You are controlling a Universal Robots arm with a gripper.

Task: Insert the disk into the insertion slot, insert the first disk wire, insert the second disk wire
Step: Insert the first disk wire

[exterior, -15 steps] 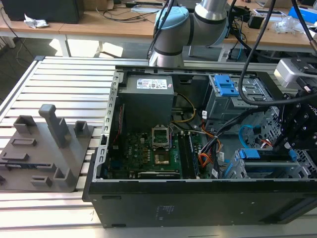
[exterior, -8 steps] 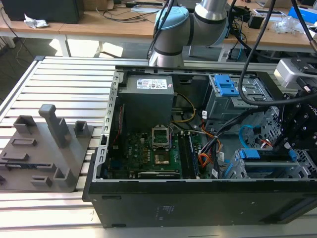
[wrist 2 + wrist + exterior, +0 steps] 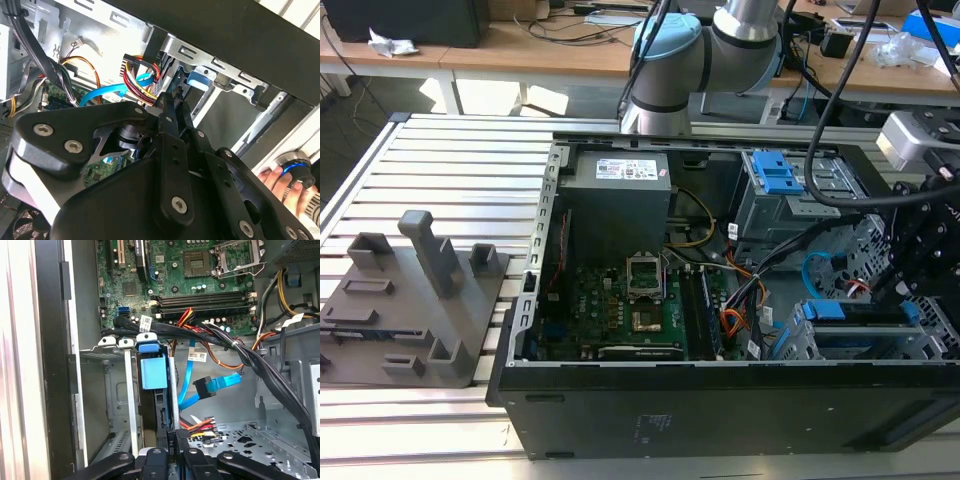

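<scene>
Blue-framed disk (image 3: 153, 372) sits edge-on in the insertion slot (image 3: 131, 400), apparently fully home. Gripper (image 3: 172, 452) is at the disk's rear edge, claw narrow and pinching a black plug (image 3: 172, 440) with red-yellow wires (image 3: 197, 426); whether the plug is engaged, I cannot tell. Blue flat cable (image 3: 215, 386) hangs free beside the disk. Judgement: first wire step. Keep the plug square to the disk's socket, press straight, and watch that the wires near the disk don't snag.
</scene>
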